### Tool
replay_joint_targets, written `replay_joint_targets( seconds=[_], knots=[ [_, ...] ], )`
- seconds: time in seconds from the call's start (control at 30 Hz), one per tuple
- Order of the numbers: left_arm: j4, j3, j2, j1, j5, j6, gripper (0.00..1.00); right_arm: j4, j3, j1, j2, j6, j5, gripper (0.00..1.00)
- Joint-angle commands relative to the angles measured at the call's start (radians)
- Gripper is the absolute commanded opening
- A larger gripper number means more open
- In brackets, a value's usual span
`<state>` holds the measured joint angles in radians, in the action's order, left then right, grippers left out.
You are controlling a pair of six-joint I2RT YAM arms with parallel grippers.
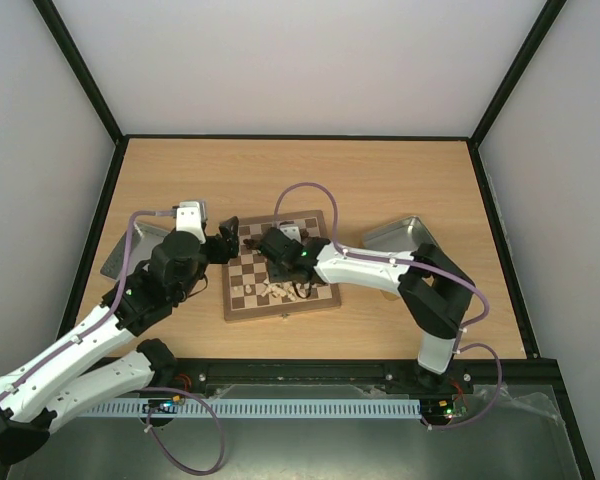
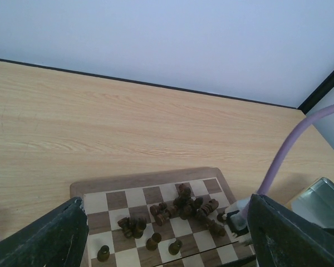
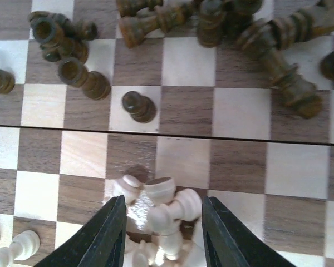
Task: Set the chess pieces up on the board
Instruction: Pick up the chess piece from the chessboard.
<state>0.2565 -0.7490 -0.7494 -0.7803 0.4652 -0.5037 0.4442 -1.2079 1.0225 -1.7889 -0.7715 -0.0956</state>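
The chess pieces (image 3: 161, 211) lie on the board (image 1: 280, 313), between left tray (image 1: 128, 252) and right tray (image 1: 400, 234).

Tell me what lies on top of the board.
On the board, dark pieces lie mostly toppled in a heap; cream pieces cluster between the open jaws of the right gripper. Squares beneath them are hidden.

Cream pieces (image 3: 166, 217) partly behind right hand (image 3: 162, 199)

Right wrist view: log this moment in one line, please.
right jaws: open, astride cream pieces | dark pieces: jumbled on board | left jaws: open, empty
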Motion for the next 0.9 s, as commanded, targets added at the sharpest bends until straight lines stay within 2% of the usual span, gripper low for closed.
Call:
replay_joint_targets(
  seconds=[0.0, 0.3, 0.7, 0.87],
  knots=[
    [0.002, -0.003, 0.004, 0.000, 0.026, 0.010, 0.80, 0.047, -0.056, 0.020, -0.049, 0.030, -0.002, 0.37],
    [0.000, 0.008, 0.011, 0.000, 0.024, 0.005, 0.80, 0.077, -0.081, 0.023, -0.086, 0.013, -0.049, 0.34],
    [0.003, 0.011, 0.010, 0.000, 0.027, 0.004, 0.80, 0.070, -0.074, 0.023, -0.064, -0.006, -0.087, 0.20],
    [0.000, 0.010, 0.006, 0.000, 0.026, 0.002, 0.80, 0.064, -0.062, 0.023, -0.035, -0.021, -0.125, 0.11]
  ],
)
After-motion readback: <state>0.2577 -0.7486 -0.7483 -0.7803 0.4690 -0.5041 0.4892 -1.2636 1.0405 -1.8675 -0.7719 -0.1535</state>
